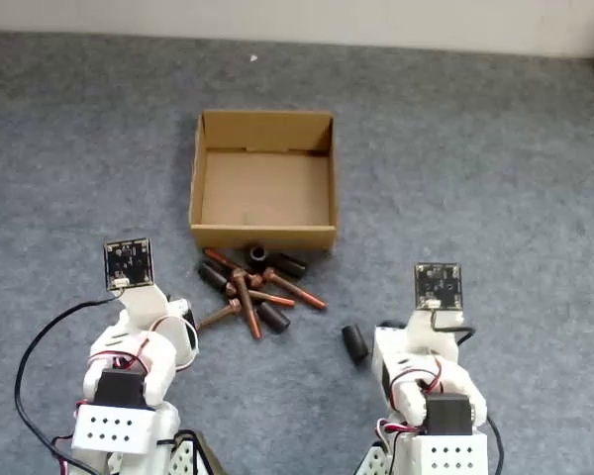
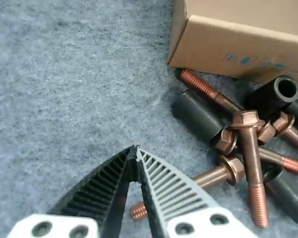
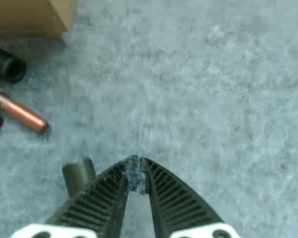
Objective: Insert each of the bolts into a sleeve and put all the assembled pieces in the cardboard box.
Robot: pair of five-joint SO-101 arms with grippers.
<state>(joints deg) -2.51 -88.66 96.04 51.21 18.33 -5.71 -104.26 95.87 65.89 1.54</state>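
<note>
Seen from above, an open-topped cardboard box (image 1: 263, 236) sits on a grey, carpet-like worktop (image 1: 495, 178), with its bare brown floor in view. Just in front of the box, and near its front wall, lies a loose heap of copper-coloured bolts (image 1: 295, 289) and short black sleeves (image 1: 273, 317). The bolts cross over one another and none is inside a sleeve. One sleeve in the heap stands upright close to the box with its bore facing up. A lone sleeve (image 1: 354, 342) lies apart from the heap, just beside the right gripper. The two arms are at the near edge, one on each side of the heap. In the left wrist view, the left gripper (image 2: 135, 153) hangs over bare worktop beside the heap. Its ribbed fingers (image 2: 104, 188) are pressed together at the tips and grip nothing, and the threaded end of one bolt lies just behind them. In the right wrist view, the right gripper (image 3: 135, 166) is also over bare worktop. Its fingers (image 3: 99, 198) are pressed together around nothing, and the lone sleeve lies just beside them.
</note>
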